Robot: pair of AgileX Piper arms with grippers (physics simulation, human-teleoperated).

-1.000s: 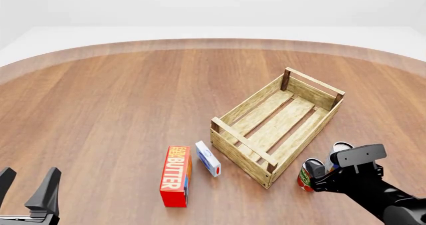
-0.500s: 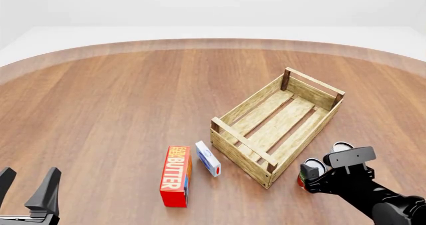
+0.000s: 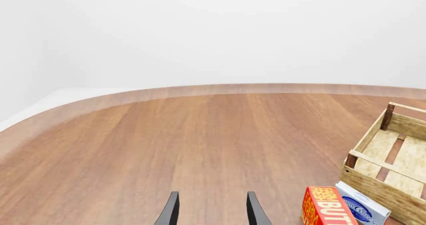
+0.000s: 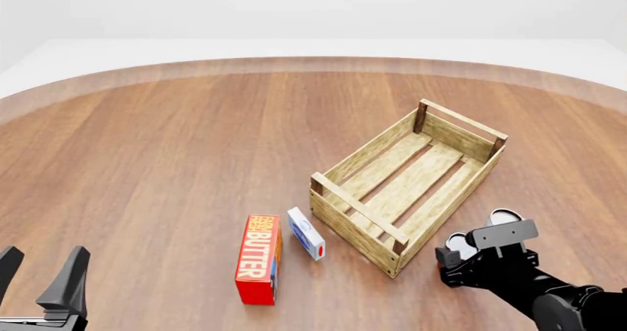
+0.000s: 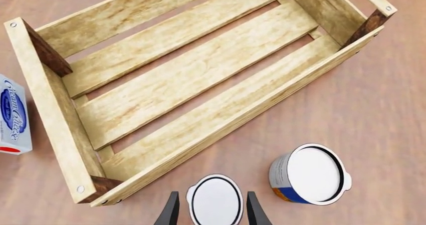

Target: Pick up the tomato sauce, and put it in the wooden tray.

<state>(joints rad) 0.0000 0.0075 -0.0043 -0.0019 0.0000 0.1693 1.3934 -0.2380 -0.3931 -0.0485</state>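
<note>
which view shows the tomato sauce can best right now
The right wrist view: the tomato sauce shows its silver top between the right gripper jaws, beside the wooden tray. In the front view the arm hides most of it. The left wrist view misses it.

Much sits behind the right arm or beyond the picture edges.

From the front, the right gripper (image 4: 460, 256) covers the tomato sauce (image 5: 214, 203), showing only its silver top; the second can (image 4: 504, 216) peeks out. The left gripper (image 3: 211, 211) is cut off, but the butter box (image 3: 328, 207) and wooden tray (image 3: 392, 177) are fully in view.
</note>
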